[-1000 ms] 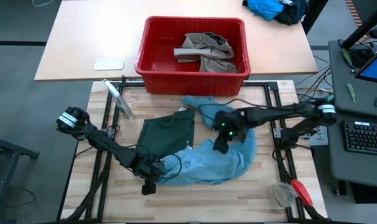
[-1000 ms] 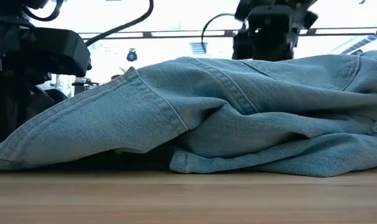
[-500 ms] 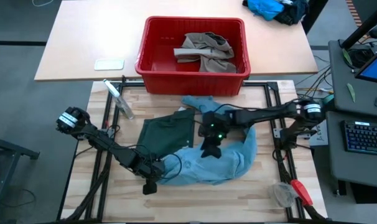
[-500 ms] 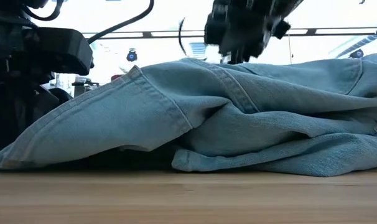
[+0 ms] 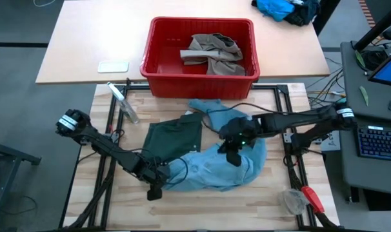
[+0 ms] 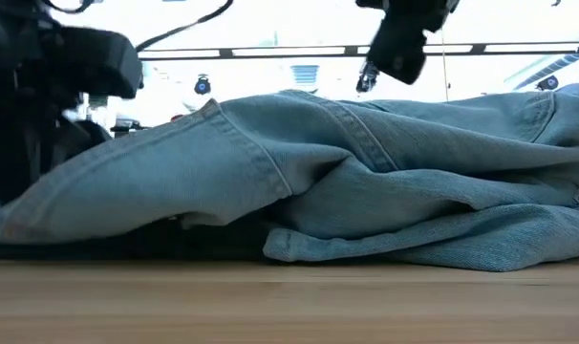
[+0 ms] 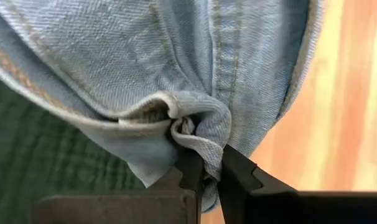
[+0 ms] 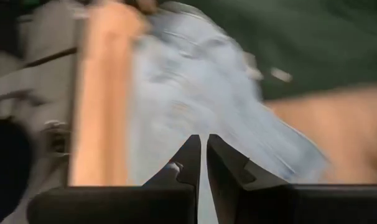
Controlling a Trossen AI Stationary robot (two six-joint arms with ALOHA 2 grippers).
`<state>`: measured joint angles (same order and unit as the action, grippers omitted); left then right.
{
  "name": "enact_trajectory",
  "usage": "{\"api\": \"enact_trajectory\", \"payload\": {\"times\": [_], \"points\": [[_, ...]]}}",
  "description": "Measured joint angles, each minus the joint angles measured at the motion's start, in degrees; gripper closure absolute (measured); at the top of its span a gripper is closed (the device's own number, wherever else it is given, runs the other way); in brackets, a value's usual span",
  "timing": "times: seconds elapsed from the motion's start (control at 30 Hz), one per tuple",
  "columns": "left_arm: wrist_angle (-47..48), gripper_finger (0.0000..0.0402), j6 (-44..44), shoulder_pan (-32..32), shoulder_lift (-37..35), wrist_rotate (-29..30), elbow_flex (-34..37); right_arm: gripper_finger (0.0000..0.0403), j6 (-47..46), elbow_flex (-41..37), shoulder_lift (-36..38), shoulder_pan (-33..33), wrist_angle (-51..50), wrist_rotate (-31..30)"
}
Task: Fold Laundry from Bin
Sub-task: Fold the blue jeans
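Long light blue denim trousers lie crumpled on the wooden table, partly over dark green shorts spread flat to their left. My left gripper is low at the trousers' near left end and shut on them. My right gripper hovers over the middle of the trousers, shut with nothing between its fingers; in the low view it hangs clear above the denim. The red bin stands on the far side with a khaki piece lying inside. My left gripper pinches a bunched fold of the trousers' hemmed edge between its two fingers. Several layers are gathered there. The fingers come in low from the table's left. The rest of the trousers lies slack on the table and on the shorts.
A clear plastic object lies at the far left of the wooden table, and a red-handled tool at the near right corner. A white card and a bright blue cloth heap lie on the far table.
My right gripper has shut on nothing. It swung over the trousers toward the table's left, then back right, and has risen a little. The trousers have stayed crumpled where they were.
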<state>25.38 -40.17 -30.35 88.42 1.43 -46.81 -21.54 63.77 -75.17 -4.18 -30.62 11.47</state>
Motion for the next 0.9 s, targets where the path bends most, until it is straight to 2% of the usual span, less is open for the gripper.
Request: {"api": "enact_trajectory", "payload": {"times": [0.07,0.23,0.5,0.7,0.8,0.9], "points": [[3.3,0.0389,-0.3,-0.1,-1.0,0.0,-1.7,0.0383,-1.9,0.0,0.7,0.4,-3.3,-2.5],[8.7,0.0389,-0.3,-0.1,-1.2,-0.2,-4.3,0.0345,-6.3,0.0,0.7,0.8,-7.2,-1.7],[7.6,0.0389,-0.4,-0.1,-1.2,-0.3,-4.5,0.0210,-11.8,-0.3,-3.6,2.0,-14.9,-0.1],[6.8,0.0388,-0.4,-0.1,-1.2,-0.3,-4.5,0.0116,-10.4,-1.3,-8.3,3.5,-16.9,5.5],[6.3,0.0388,0.4,-0.1,-1.2,1.0,-4.5,0.0092,-9.1,-1.3,-11.2,3.7,-16.6,8.7],[5.7,0.0388,0.6,-0.1,-1.2,2.1,-4.4,0.0084,-7.1,-1.3,-14.7,3.6,-12.8,13.2]]}}
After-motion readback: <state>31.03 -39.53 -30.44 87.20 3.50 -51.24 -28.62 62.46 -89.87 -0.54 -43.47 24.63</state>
